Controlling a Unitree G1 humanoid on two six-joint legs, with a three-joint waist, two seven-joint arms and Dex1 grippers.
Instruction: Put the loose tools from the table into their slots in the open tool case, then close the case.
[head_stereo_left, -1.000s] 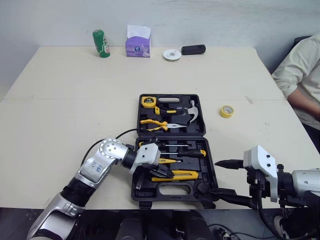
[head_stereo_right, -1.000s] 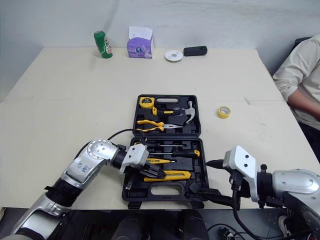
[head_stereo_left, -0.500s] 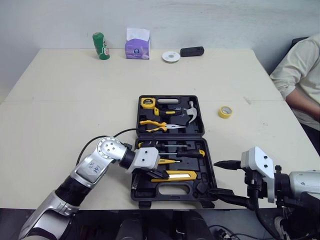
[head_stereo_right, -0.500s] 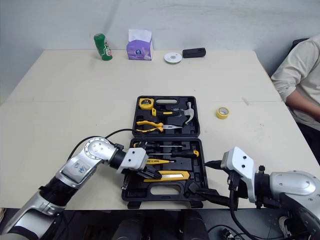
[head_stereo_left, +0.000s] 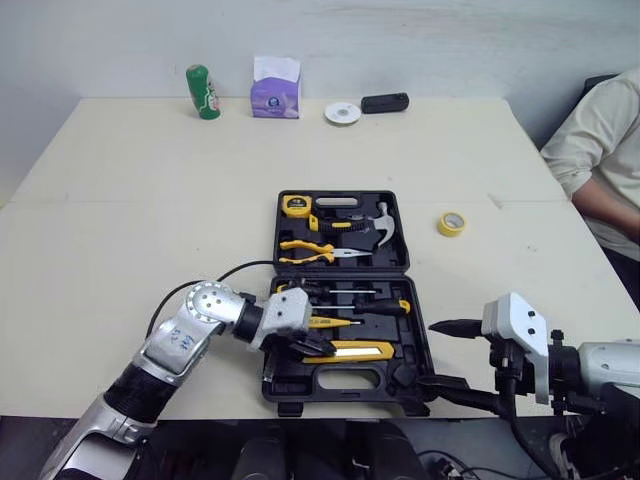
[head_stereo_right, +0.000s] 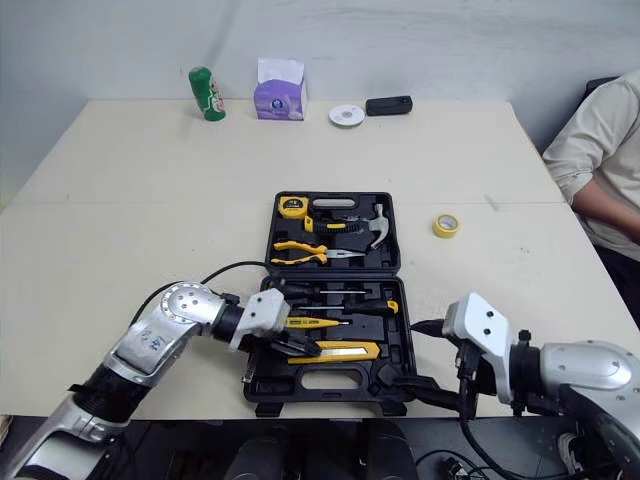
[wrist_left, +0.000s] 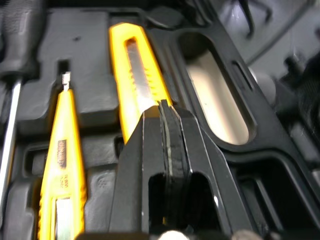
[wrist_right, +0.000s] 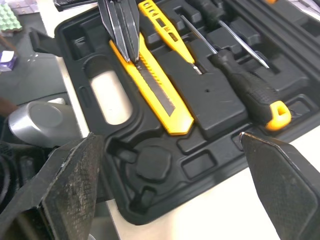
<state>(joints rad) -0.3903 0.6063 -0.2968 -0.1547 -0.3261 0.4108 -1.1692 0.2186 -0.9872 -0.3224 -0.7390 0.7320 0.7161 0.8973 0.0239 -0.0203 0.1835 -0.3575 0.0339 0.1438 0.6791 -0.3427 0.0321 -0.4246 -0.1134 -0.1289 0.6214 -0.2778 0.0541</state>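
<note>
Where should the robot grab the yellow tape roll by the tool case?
Probably its ring wall, from above. The yellow tape roll lies flat on the table with its hole facing up, so one finger could go inside and one outside.

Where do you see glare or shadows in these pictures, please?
Left eye view: soft, even light on the table, only faint shadows by the bottle, and a glint on the hammer. Left wrist view: the case is dark inside, its handle opening bright.
</note>
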